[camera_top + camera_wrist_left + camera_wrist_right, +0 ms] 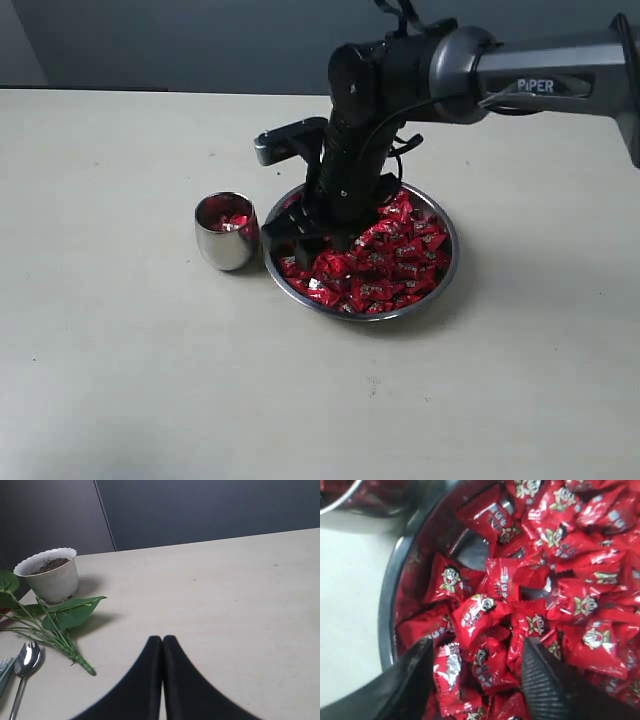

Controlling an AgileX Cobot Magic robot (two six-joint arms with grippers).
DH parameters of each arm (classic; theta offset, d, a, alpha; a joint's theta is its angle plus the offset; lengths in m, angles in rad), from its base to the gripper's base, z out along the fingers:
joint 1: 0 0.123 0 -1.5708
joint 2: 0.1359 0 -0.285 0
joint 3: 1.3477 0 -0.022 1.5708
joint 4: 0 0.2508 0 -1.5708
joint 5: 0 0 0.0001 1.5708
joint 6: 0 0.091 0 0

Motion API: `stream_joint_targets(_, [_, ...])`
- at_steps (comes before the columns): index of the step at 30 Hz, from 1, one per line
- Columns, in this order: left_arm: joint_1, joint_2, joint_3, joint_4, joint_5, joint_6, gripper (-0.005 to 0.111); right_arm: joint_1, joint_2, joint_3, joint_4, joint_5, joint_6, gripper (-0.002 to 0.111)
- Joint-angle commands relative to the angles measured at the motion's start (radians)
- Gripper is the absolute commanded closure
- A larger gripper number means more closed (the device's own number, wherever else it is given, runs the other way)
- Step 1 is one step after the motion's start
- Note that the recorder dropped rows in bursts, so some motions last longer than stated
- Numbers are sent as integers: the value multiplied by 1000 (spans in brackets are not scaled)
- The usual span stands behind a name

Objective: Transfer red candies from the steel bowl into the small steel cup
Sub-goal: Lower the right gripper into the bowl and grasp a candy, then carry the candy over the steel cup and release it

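The steel bowl (444, 262) sits mid-table, heaped with red candies (385, 265). The small steel cup (226, 232) stands just to its left with a few red candies inside. My right gripper (305, 238) reaches down into the bowl's left side. In the right wrist view it (477, 652) is open, its fingers (540, 675) spread either side of several red candies (485, 660) near the bowl's rim (387, 615). My left gripper (162, 642) is shut and empty over bare table, out of the exterior view.
The left wrist view shows a white pot of soil (50, 575), a leafy green sprig (60, 625) and a steel spoon (25, 665) on the beige table (240, 595). The right arm (540, 70) stretches in from the right above the bowl.
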Motion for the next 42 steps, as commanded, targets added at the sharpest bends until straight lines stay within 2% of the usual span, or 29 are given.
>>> stream_joint_targets(1, [-1,-4,5,4,-11,-4,106,-6,45,10,59,-49,0,56])
stream_joint_targets(4, [-1,-4,5,4,-11,-4,106,-6,73,10,93,-85,2,59])
stream_joint_targets(5, [-1,-4,5,4,-11,-4,106,-6,77,10,93,-92,4,63])
stream_joint_targets(10, [-1,-4,5,4,-11,-4,106,-6,64,10,26,-85,66,109])
stream_joint_targets(19, [-1,-4,5,4,-11,-4,106,-6,-72,10,-65,-48,74,107])
stream_joint_targets(26, [-1,-4,5,4,-11,-4,106,-6,-109,7,-44,-41,61,107])
stream_joint_targets(29, [-1,-4,5,4,-11,-4,106,-6,-118,-1,54,-23,-25,107])
stream_joint_targets(35, [-1,-4,5,4,-11,-4,106,-6,-151,-42,367,-14,-271,107])
stream_joint_targets(39, [-1,-4,5,4,-11,-4,106,-6,-120,-102,497,45,-354,107])
stream_joint_targets(42, [-1,-4,5,4,-11,-4,106,-6,-88,-135,521,49,-360,107])
